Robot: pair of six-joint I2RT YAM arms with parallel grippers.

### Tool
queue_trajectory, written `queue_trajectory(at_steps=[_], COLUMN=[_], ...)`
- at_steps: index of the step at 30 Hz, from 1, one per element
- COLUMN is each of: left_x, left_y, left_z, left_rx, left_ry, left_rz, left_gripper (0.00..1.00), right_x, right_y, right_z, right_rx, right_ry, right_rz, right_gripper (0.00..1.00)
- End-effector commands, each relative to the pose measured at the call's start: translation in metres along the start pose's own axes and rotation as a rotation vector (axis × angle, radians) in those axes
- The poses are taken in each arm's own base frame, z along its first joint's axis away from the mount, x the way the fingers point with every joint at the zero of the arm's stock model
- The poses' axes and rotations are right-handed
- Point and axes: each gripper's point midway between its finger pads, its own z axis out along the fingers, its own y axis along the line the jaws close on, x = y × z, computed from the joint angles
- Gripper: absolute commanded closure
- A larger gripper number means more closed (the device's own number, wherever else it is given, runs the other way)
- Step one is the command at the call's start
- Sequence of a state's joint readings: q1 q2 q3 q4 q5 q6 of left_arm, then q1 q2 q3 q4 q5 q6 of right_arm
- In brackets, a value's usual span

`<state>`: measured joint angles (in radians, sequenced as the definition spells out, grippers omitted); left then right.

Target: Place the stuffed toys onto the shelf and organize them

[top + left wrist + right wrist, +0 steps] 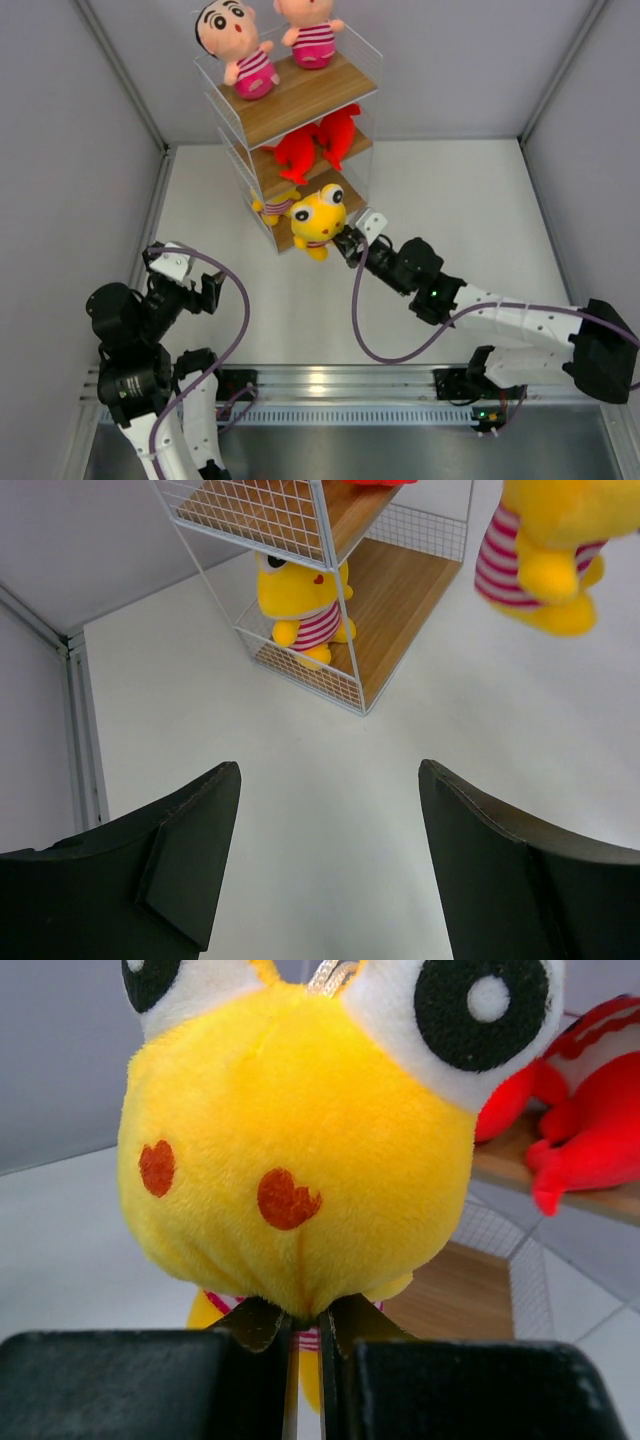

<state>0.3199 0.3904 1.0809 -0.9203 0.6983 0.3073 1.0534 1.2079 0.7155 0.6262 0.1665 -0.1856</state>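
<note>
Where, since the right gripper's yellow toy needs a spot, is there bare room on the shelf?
Bottom board: bare from the seated yellow toy to the right-hand wire end. Crowded: two dolls fill the top, two red sharks the middle. Table in front is bare.

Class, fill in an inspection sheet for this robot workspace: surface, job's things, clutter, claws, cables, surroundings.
Surface: white table, bare around the rack.
Job's things: shelf; top tier holds a black-haired boy doll and a second pink-striped doll; middle tier holds two red sharks; bottom tier holds a yellow figure; second yellow figure is held at the bottom tier's front.
Clutter: nothing seen.
Claws: left claw open, empty, over the table; right claw shut on the second yellow figure.
Cables: purple cables loop from each arm, clear of the toys.
Surroundings: grey walls; metal rail at the near edge.
</note>
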Motion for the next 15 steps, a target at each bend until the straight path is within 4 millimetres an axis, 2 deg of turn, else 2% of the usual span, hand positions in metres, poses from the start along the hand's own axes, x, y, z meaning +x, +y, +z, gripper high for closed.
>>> queue_trajectory(at_steps=[1,2,3,4,6,7,9,10,11,12,13,15], left_x=[0.0,0.001,0.004,0.006,0.01,0.01,0.011,0.011,0.011,0.01,0.01,0.008], left_y=[0.005,0.005,0.005,0.004,0.004,0.004,0.004,0.005,0.006,0.007,0.008,0.009], left_z=[0.0,0.0,0.001,0.002,0.003,0.003,0.004,0.003,0.003,0.002,0.002,0.001], left_rx=[-0.021,-0.022,-0.019,-0.016,-0.011,-0.009,-0.012,-0.015,-0.024,-0.029,-0.035,-0.041], left_ry=[-0.01,-0.008,-0.003,0.0,0.005,0.006,0.007,0.007,0.01,0.008,0.009,0.007], left_rz=[0.046,0.045,0.044,0.043,0.04,0.039,0.039,0.04,0.042,0.049,0.05,0.064], left_gripper=[0.22,0.22,0.22,0.22,0.22,0.22,0.22,0.22,0.22,0.22,0.22,0.22], right_x=[0.013,0.017,0.03,0.034,0.031,0.042,0.032,0.052,0.045,0.051,0.074,0.081], right_y=[-0.035,-0.042,-0.051,-0.053,-0.054,-0.053,-0.058,-0.055,-0.056,-0.057,-0.057,-0.074], right_z=[-0.013,-0.013,-0.012,-0.01,-0.002,0.006,0.02,0.029,0.039,0.044,0.05,0.053], right_rx=[0.0,0.017,0.04,0.047,0.065,0.077,0.133,0.135,0.147,0.16,0.181,0.291], right_ry=[0.066,0.074,0.101,0.106,0.061,0.068,-0.011,0.021,-0.022,-0.022,0.016,0.002], right_rz=[-0.098,-0.097,-0.099,-0.096,-0.057,-0.027,0.079,0.097,0.129,0.14,0.144,0.156], right_gripper=[1.0,1.0,1.0,1.0,1.0,1.0,1.0,1.0,1.0,1.0,1.0,1.0])
